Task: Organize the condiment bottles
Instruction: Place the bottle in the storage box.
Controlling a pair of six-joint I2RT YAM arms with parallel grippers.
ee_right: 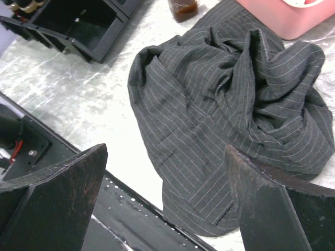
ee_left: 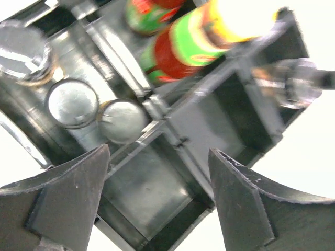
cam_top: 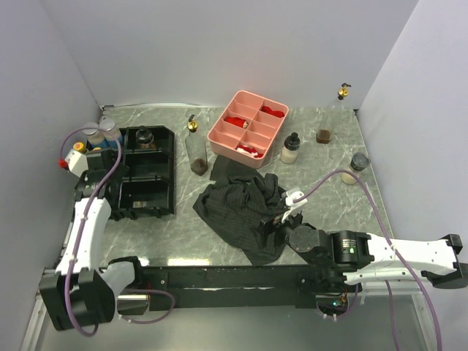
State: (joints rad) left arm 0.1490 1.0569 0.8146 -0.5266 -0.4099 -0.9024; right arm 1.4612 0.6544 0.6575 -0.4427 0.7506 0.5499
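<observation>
Left wrist: jaws apart over black tray (ee_left: 152, 193), grey-capped bottles (ee_left: 123, 120) close by.

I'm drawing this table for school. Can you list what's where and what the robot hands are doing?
black tray: on the left
pink tray: back middle, red pieces inside
striped cloth: crumpled, front middle
gold-cap bottle: standing between the trays
black-cap bottle: right of pink tray
grey-cap jar: far right
left gripper: open, pointed at black tray
right gripper: open, above striped cloth
</observation>
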